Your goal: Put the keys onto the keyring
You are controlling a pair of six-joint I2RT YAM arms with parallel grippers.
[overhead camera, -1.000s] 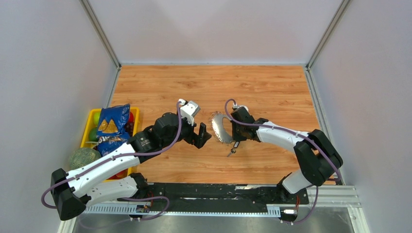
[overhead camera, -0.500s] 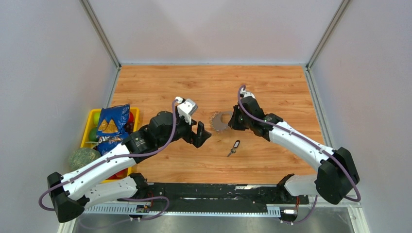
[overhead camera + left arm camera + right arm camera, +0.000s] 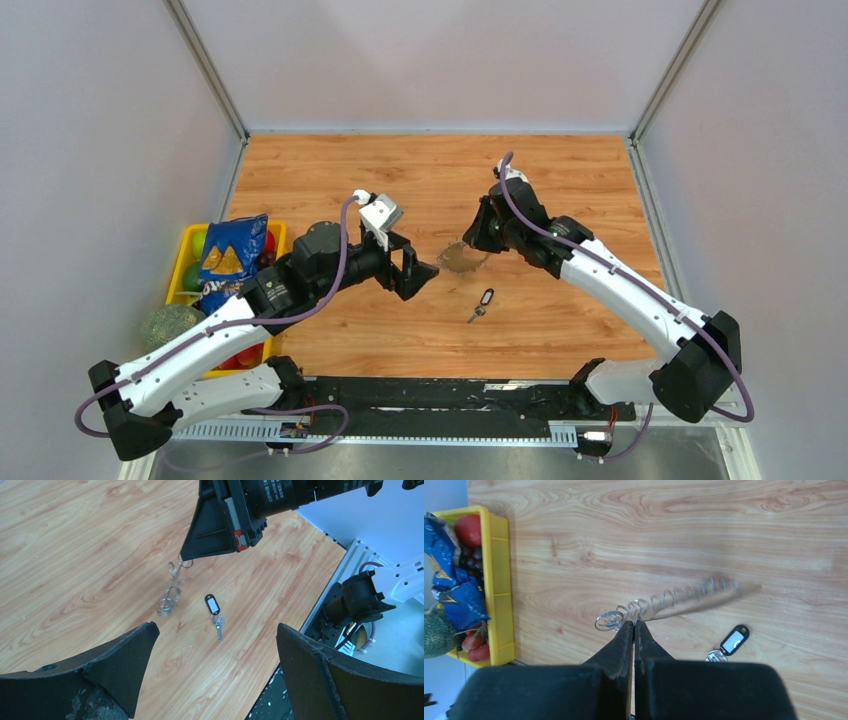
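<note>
The right gripper [image 3: 634, 627] is pinched fully closed on one spot of the rim of the keyring [image 3: 169, 600]. The ring hangs from the fingertips over the middle of the table [image 3: 440, 170]. It is blurred in places, so I cannot tell whether its lower end touches the wood. Holding it by so little of the rim looks deliberate: most of the hoop is left free, so the other gripper can take hold of it without the fingers getting in the way. Its place mid-table also puts it within reach of the other arm. The key [image 3: 214, 611] lies flat on the table just beside the ring, on the side toward the near edge, with its black head farther from that edge than its blade. It is not yet on the ring, and nothing touches it. The left gripper [image 3: 412, 272] hangs above the wood a little toward the left edge from both things, its jaws spread wide and empty, and its wrist camera frames key and ring between the fingers. That reads as a stance for taking hold of the ring. The wide spread gives margin around a moving target. The bin [image 3: 499, 580] at the left edge plays no part.
</note>
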